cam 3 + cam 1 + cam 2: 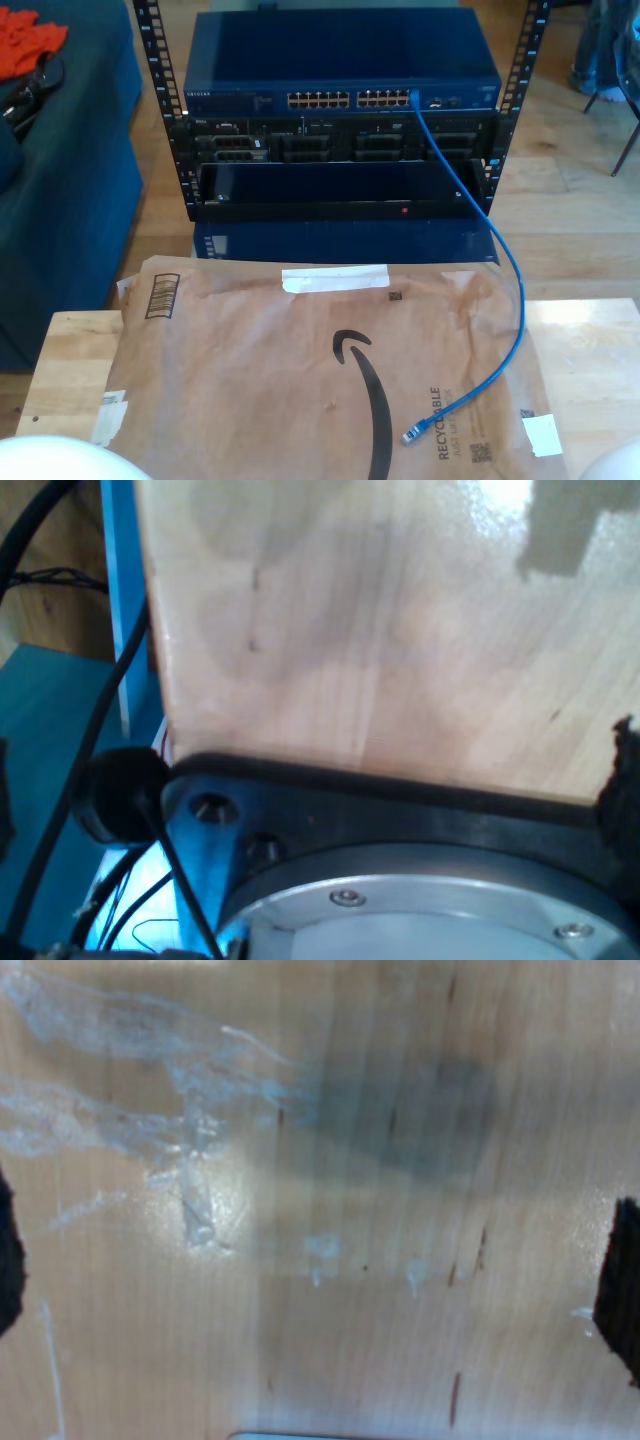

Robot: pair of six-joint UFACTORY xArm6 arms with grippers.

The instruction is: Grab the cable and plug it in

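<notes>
Brown paper mailer lying across the wooden counter, nearest the exterior camera, with the cable's loose end resting on it.

One end of the thin bright-blue cable is already sitting in a port at the exterior view's right of the blue switch in the rack; its run is curving down over the counter edge to a small clear plug lying free on the mailer. Judging from this, the grab and the second plugging are both still to be done. Both wrist views are looking at bare wood, with nothing blue at either tool. Both tools are spread open, and the cable is in neither of them.
</notes>
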